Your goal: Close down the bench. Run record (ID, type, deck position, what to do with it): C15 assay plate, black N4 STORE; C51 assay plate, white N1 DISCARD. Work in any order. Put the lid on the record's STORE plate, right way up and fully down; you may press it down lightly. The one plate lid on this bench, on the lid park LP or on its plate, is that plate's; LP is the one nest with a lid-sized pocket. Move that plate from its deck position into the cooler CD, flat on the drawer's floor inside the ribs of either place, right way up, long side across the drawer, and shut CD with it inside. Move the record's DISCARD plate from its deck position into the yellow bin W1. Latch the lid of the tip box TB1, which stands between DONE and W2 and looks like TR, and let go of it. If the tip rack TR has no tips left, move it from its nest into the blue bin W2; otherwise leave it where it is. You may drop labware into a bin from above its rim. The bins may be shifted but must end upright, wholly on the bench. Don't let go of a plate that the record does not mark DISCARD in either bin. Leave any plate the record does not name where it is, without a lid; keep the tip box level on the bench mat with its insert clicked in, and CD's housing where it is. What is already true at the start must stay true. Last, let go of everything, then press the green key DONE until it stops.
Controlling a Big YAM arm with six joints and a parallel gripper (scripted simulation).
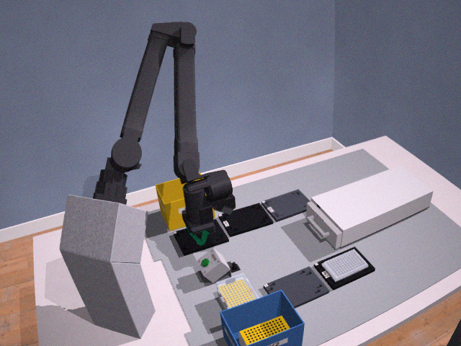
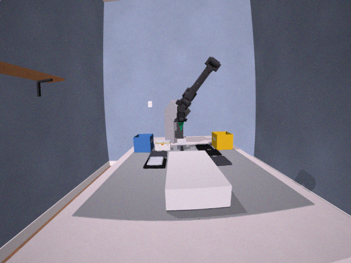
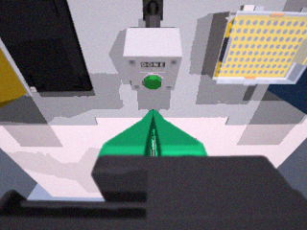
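My gripper (image 1: 199,238) (image 2: 181,126) (image 3: 153,115) has green fingers shut on nothing. It hangs above the bench, just behind the grey DONE housing (image 1: 217,269) (image 3: 153,45). In the wrist view the fingertips point just below the green DONE key (image 1: 204,262) (image 3: 153,81). The tip box TB1 (image 1: 236,292) (image 2: 162,145) (image 3: 261,45) stands between the key and the blue bin W2 (image 1: 230,329) (image 2: 143,142); I cannot tell its latch. A yellow tip rack (image 1: 264,329) lies in W2. The yellow bin W1 (image 1: 169,212) (image 2: 222,140) stands behind the arm. The cooler CD (image 1: 372,201) (image 2: 195,178) is shut.
A pale plate (image 1: 344,264) (image 2: 155,161) without a lid sits on a black nest at the front right. Empty nests lie at the back middle (image 1: 245,219), further right (image 1: 287,204) and beside the blue bin (image 1: 297,286). A tall grey block (image 1: 104,260) stands left.
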